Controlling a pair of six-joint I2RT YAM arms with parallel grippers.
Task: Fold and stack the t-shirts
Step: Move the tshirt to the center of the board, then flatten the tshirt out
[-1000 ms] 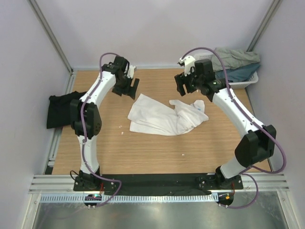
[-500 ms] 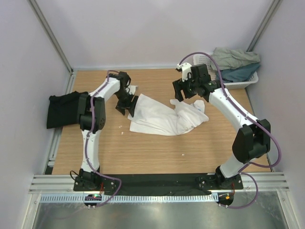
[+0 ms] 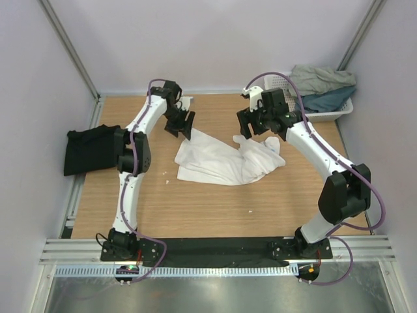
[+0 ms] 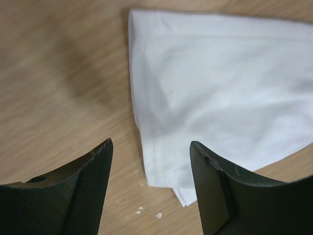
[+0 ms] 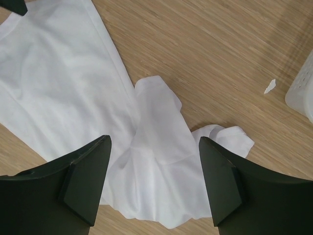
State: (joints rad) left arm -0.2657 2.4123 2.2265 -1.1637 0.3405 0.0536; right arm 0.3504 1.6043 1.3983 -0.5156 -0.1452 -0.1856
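A crumpled white t-shirt (image 3: 225,160) lies spread on the middle of the wooden table. My left gripper (image 3: 183,127) is part open and empty, hovering above the shirt's far left corner. In the left wrist view the shirt's hemmed edge (image 4: 215,83) lies between and beyond the part open fingers (image 4: 150,145). My right gripper (image 3: 249,127) is open and empty above the shirt's bunched far right part; the folds (image 5: 156,161) lie under its gripper (image 5: 155,141). A folded black t-shirt (image 3: 88,150) lies at the table's left edge. Grey-green (image 3: 322,78) and teal (image 3: 329,99) shirts sit in the basket.
The white lattice basket (image 3: 339,112) stands at the back right corner; its corner shows in the right wrist view (image 5: 303,93). Small white scraps lie on the wood (image 4: 146,211) (image 5: 269,86). Walls close in the back and sides.
My left gripper dropped to the shirt's left corner, then pulled back toward the far side, now part open. My right gripper lowered slightly. The shirt has not visibly moved.
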